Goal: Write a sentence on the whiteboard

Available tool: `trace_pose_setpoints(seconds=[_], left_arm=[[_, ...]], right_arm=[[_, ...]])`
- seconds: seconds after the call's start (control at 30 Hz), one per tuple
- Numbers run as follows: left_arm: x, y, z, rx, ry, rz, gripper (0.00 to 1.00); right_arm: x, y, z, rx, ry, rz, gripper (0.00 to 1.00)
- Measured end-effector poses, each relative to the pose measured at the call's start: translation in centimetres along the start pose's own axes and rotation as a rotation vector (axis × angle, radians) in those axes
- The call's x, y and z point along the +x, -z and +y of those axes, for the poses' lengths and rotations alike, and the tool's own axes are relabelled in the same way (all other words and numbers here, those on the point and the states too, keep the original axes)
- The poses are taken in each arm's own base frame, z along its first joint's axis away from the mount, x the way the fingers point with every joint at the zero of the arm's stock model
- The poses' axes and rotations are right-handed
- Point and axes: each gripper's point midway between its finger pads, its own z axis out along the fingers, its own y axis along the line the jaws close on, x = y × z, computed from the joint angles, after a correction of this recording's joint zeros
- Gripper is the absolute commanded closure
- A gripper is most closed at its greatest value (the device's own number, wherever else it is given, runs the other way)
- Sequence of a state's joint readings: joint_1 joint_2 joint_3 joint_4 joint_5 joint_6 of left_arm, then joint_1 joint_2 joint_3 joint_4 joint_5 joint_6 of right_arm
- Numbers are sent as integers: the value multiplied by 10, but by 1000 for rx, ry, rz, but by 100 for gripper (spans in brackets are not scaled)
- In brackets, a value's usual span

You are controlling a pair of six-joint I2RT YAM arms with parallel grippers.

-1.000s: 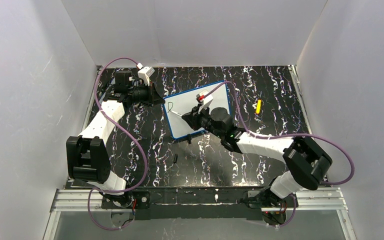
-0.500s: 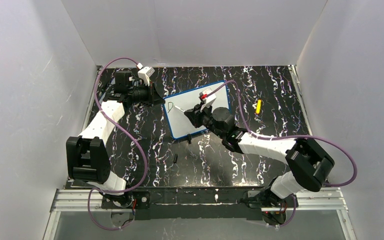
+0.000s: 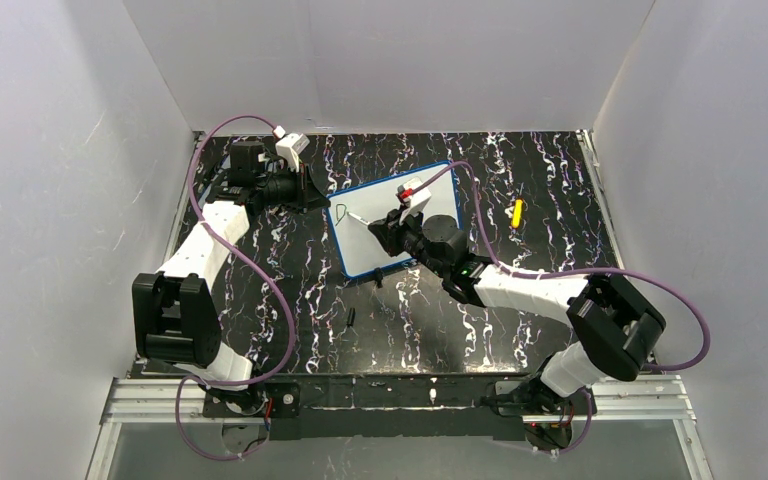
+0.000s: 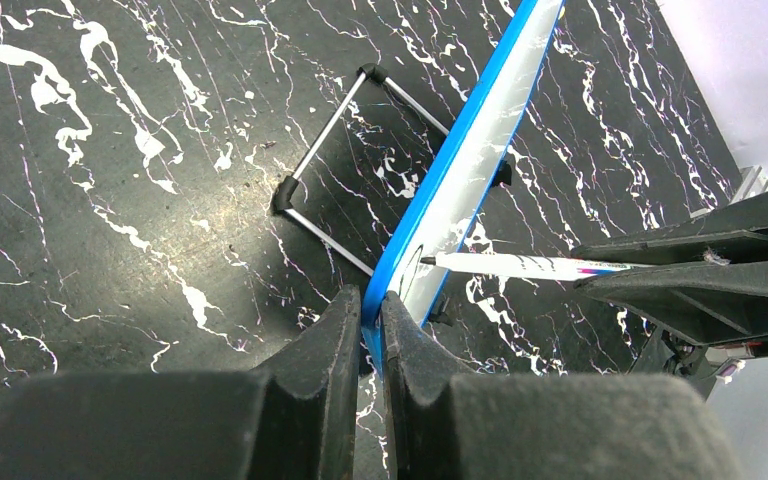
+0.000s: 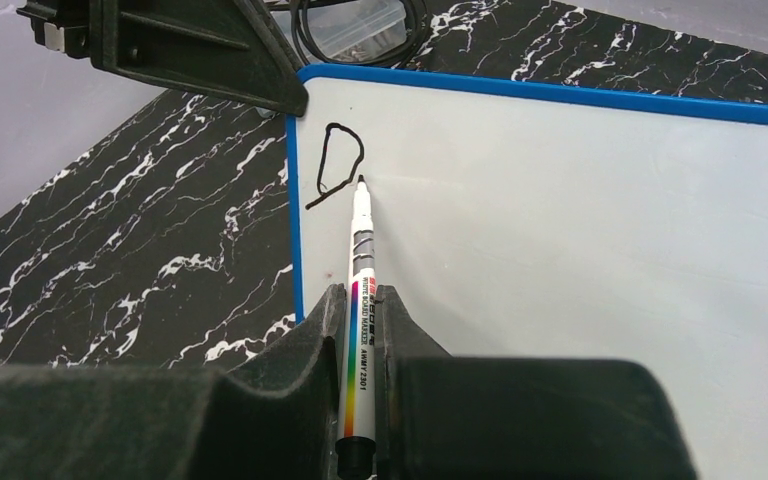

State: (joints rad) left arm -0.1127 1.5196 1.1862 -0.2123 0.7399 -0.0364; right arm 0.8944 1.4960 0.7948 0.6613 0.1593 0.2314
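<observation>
At the whiteboard corner being clamped by the left gripper, the marker being pinched in the right gripper is being held with its tip just to the right of the closed first loop of the sentence, so the writing is only being begun

Light was bright, even and diffuse, with soft shadows. The table carried a dull sheen; close fingers looked blurred.
</observation>
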Motion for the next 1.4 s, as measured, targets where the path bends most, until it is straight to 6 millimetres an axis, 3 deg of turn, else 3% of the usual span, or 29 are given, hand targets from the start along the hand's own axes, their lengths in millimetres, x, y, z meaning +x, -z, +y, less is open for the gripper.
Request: trace_pose_setpoints(seconds=[0.73,1.4], left_arm=[[0,0,1,-5,-1,-1,100],[0,0,0,-3,-1,-1,100]], right_arm=[[13,8,-6,17,-10,12,99],[3,6,-7,30,-30,-35,99]])
